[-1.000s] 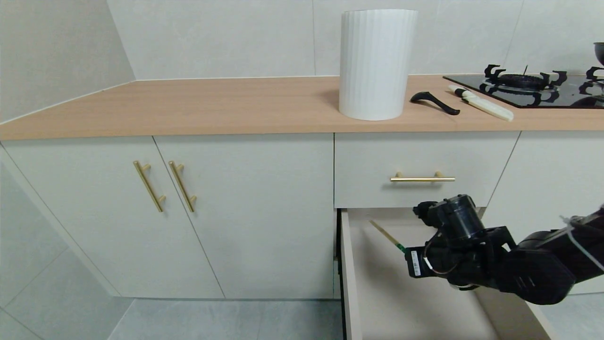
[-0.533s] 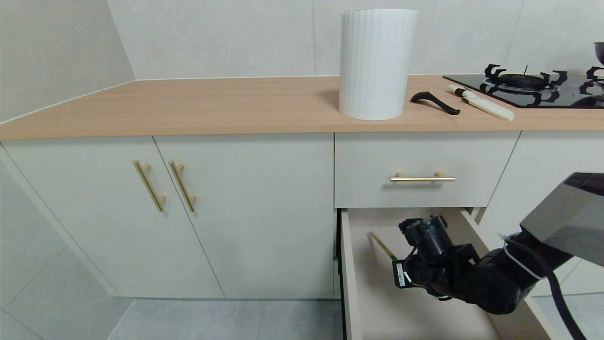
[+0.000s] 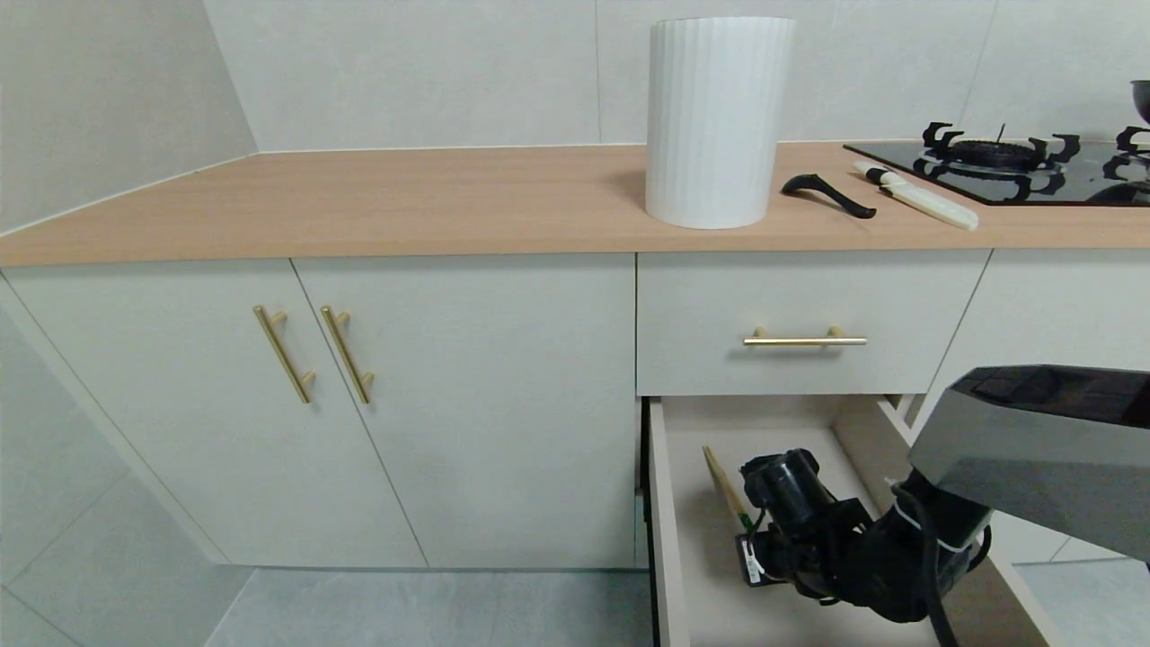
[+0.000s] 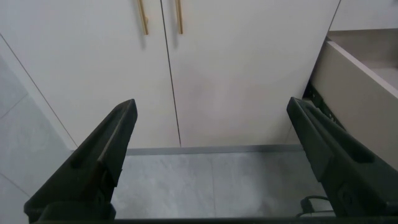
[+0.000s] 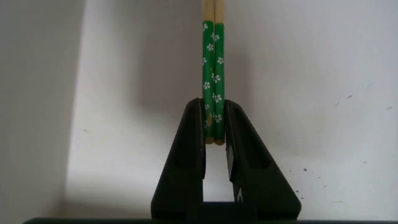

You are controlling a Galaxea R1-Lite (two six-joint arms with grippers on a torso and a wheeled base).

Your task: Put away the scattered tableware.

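The right gripper (image 5: 214,124) has sunk well down over the last second. It was level with the drawer's (image 3: 669,539) rim and is now deep inside the open drawer, carrying the chopsticks (image 3: 721,483) with it. Its fingers (image 5: 189,143) are pinched tight on the green flowered ends of the pair, and the bare wooden tips point toward the drawer's back, close along its left wall. I can't tell whether the sticks already touch the drawer floor, though their shadow lies just beside them, so they look low. To my eye the carry is nearly done and what's left is to let go and draw the arm out.

The left gripper (image 4: 211,124) hangs outside the drawer, off its left wall and facing the cupboard doors, with its fingers spread wide and nothing between them. Above the drawer, on the bench (image 3: 404,198), a black utensil (image 3: 827,195) and a pale knife (image 3: 916,199) lie unstowed, so more trips look likely.
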